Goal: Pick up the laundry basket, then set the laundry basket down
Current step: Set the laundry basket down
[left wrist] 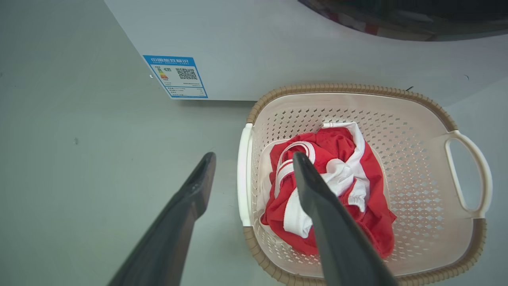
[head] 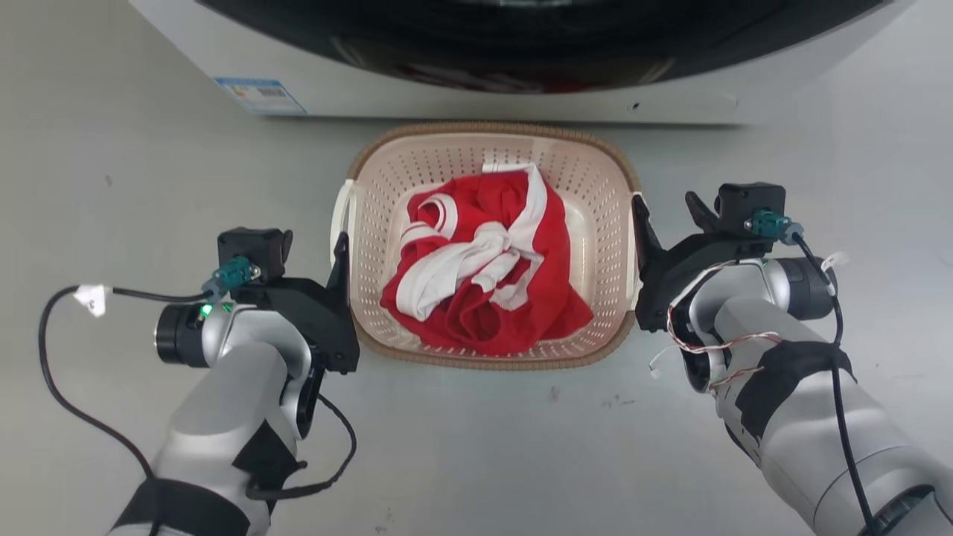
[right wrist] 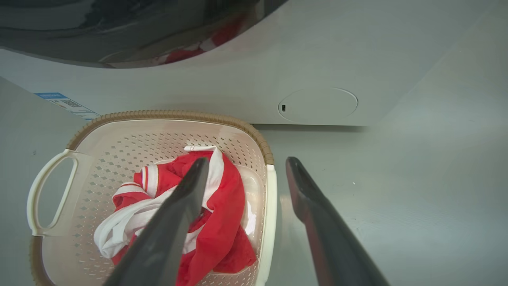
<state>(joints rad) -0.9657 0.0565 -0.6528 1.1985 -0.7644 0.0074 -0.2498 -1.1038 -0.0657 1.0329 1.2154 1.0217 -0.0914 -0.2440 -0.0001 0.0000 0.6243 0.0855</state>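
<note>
I'm still approaching for the pick-up, by my reading: the cream perforated plastic laundry basket [head: 595, 238] with its brown woven-look rim sits on the grey floor [head: 149, 149], its far side just beside the foot of the white washing machine [head: 447, 89], and it does not look lifted yet. My left tool [left wrist: 253, 159] is spread open, with one dark finger over the bare floor and the other over the basket's inside, so the white left handle [left wrist: 244, 174] lies between them. My right tool [right wrist: 248, 163] is open in the same way above the white right handle [right wrist: 270, 206]. From these views I cannot tell how far above the rim the tips still are. The next move, as I judge it, calls for bringing both open tools down to their handles, then closing them together and raising both arms evenly so the basket stays level. An uneven pull could tip it or let a smooth handle slide through the fingers. The basket holds one crumpled red garment with white bands [head: 484, 260], heaped on the bottom around the middle and well below the rim, so it should ride along without spilling. It is soft, and I would expect it to add little weight. Something red shows in the machine's dark door, but I cannot tell what it is.
</note>
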